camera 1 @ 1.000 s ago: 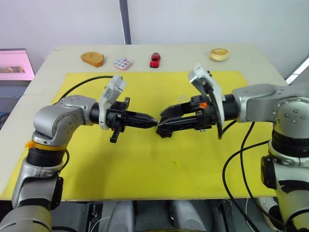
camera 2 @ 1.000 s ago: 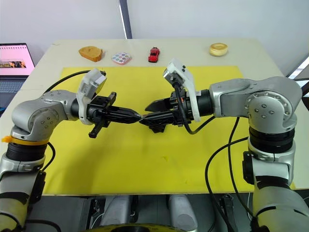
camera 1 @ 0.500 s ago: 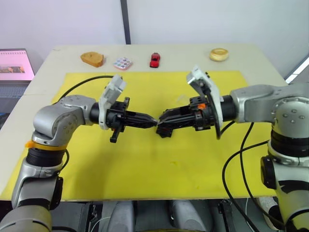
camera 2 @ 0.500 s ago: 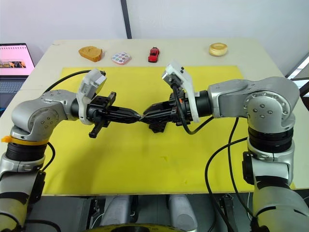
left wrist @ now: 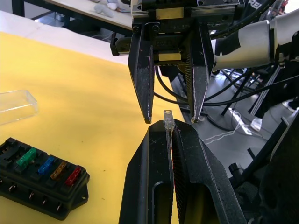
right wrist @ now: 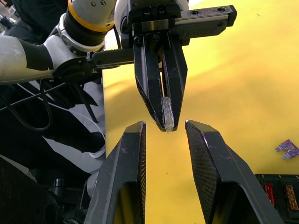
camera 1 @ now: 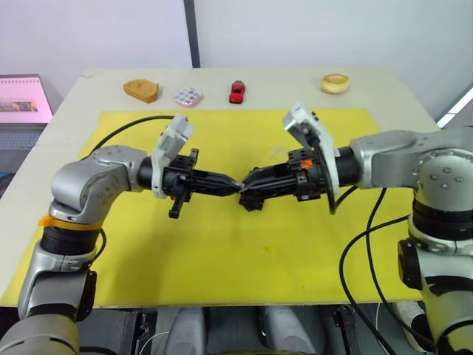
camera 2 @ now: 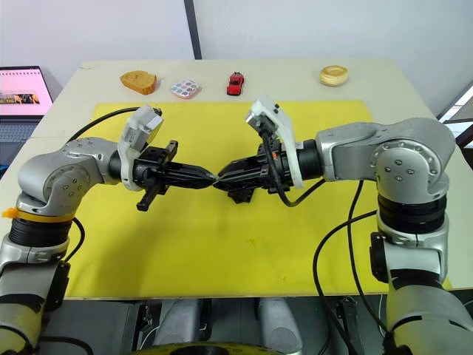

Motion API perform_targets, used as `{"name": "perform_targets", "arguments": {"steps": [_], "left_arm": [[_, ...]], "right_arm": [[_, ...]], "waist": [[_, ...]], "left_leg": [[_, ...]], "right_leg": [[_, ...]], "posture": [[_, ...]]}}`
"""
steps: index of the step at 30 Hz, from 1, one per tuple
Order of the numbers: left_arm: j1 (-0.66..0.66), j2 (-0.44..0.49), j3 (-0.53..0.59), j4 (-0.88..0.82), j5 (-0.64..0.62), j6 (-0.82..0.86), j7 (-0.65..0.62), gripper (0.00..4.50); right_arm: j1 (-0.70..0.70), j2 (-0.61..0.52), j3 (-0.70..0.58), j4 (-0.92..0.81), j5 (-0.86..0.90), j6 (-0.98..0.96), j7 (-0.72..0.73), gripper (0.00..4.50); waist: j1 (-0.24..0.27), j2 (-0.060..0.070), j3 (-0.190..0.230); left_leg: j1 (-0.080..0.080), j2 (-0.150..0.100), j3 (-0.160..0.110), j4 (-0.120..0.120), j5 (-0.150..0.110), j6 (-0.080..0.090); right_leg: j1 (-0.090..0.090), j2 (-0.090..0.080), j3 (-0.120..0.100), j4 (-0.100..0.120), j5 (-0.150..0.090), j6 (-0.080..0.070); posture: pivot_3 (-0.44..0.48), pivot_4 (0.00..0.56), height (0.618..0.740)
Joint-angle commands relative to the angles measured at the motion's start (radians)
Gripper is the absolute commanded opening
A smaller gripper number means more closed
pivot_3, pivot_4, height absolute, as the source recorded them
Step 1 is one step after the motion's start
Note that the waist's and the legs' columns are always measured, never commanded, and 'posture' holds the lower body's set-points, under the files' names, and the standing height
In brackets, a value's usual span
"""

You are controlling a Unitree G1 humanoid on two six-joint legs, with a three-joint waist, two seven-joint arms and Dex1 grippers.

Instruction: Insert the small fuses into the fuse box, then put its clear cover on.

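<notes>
Yellow mat (camera 1: 222, 251) covers the table (camera 1: 414, 96) centre; along the top edge sit a bread slice (camera 1: 141, 90), coloured tile (camera 1: 188, 97), red toy car (camera 1: 237, 92) and round tin (camera 1: 335, 83). Both arms reach inward, meeting tip to tip mid-frame. Fuse box (left wrist: 39, 179) lies lower left in the left wrist view, four fuses seated; clear cover (left wrist: 16, 106) beside it. Left gripper (left wrist: 169, 133) pinches a pale fuse (left wrist: 168, 122). Right gripper (right wrist: 164, 128) stands parted around that fuse. Purple fuse (right wrist: 286, 148) lies loose on the mat.
</notes>
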Motion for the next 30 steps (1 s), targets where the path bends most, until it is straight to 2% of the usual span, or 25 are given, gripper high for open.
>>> {"name": "perform_targets", "arguments": {"steps": [1,14,18,19,30], "left_arm": [[-0.001,0.005,0.003,-0.030,-0.003,-0.015,0.003,0.00],[0.012,0.008,-0.007,-0.028,0.008,-0.030,-0.002,0.00],[0.013,0.007,-0.007,-0.028,0.007,-0.029,0.001,0.00],[0.013,0.005,-0.006,-0.027,0.008,-0.030,0.002,0.00],[0.018,0.011,-0.004,-0.032,0.005,-0.024,-0.001,0.00]], "right_arm": [[-0.032,0.006,-0.013,-0.007,0.019,-0.015,0.005,1.41],[-0.037,0.007,-0.012,-0.007,0.022,-0.012,0.004,1.41],[-0.038,0.007,-0.011,-0.006,0.023,-0.010,0.004,0.18],[-0.038,0.008,-0.009,-0.007,0.022,-0.011,0.004,0.03],[-0.028,-0.006,0.016,-0.033,-0.013,-0.057,0.017,0.03]], "waist": [[0.000,0.000,0.000],[0.000,0.000,0.000],[0.000,0.000,0.000],[0.000,0.000,0.000],[0.000,0.000,0.000]], "left_leg": [[0.000,0.000,0.000,0.000,0.000,0.000],[0.000,0.000,0.000,0.000,0.000,0.000],[0.000,0.000,0.000,0.000,0.000,0.000],[0.000,0.000,0.000,0.000,0.000,0.000],[0.000,0.000,0.000,0.000,0.000,0.000]], "right_leg": [[0.000,0.000,0.000,0.000,0.000,0.000],[0.000,0.000,0.000,0.000,0.000,0.000],[0.000,0.000,0.000,0.000,0.000,0.000],[0.000,0.000,0.000,0.000,0.000,0.000],[-0.001,0.000,0.000,0.000,0.000,0.000]], "posture": [[0.000,0.150,0.740],[0.000,0.150,0.740],[0.000,0.150,0.740],[0.000,0.150,0.740],[0.000,0.150,0.740]]}}
